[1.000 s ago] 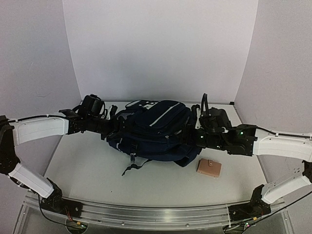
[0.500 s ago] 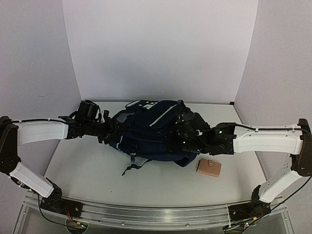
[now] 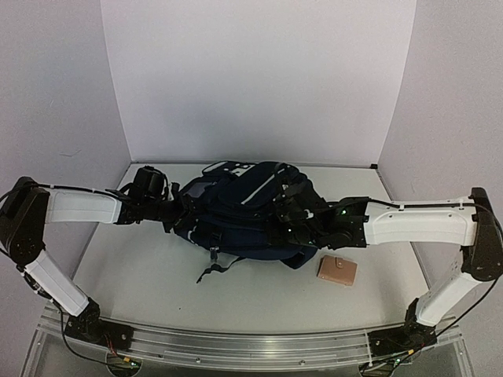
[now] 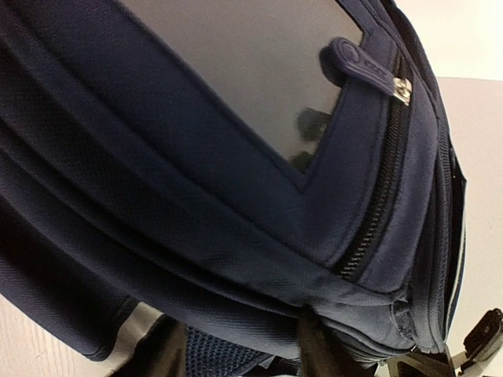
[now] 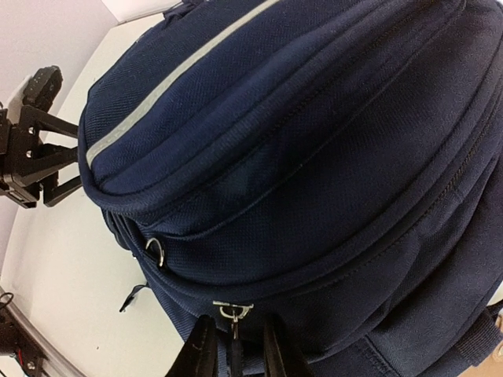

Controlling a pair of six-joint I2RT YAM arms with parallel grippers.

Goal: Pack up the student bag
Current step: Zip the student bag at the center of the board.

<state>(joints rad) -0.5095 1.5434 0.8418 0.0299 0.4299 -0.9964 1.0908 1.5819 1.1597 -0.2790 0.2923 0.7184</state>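
Down at the bottom edge of the right wrist view, the right fingers [image 5: 203,353] stand narrowly apart. A small metal zipper pull [image 5: 233,312] hangs in the slim gap between them, and we still see a sliver of space on either side of it, so we don't call it pinched yet.

Over in the left wrist view, the left fingers [image 4: 318,357] are spread wider along the bottom of the frame. A padded fold of navy fabric sits between them. We cannot tell whether they are squeezing it or just straddling it.

From above, the student bag [image 3: 244,204] lies on its side in the middle of the frame on the pale worktop [image 3: 157,275], with one arm at each end. A small tan wallet [image 3: 337,270] lies just to its lower right.

We judge this bag soft and floppy. It is bulky rather than heavy, it sags wherever it isn't supported, and it is likely to slide if tugged from one end. The best holds look like the pull tab for the zip and a thick seam or strap at the other end to anchor the bag.
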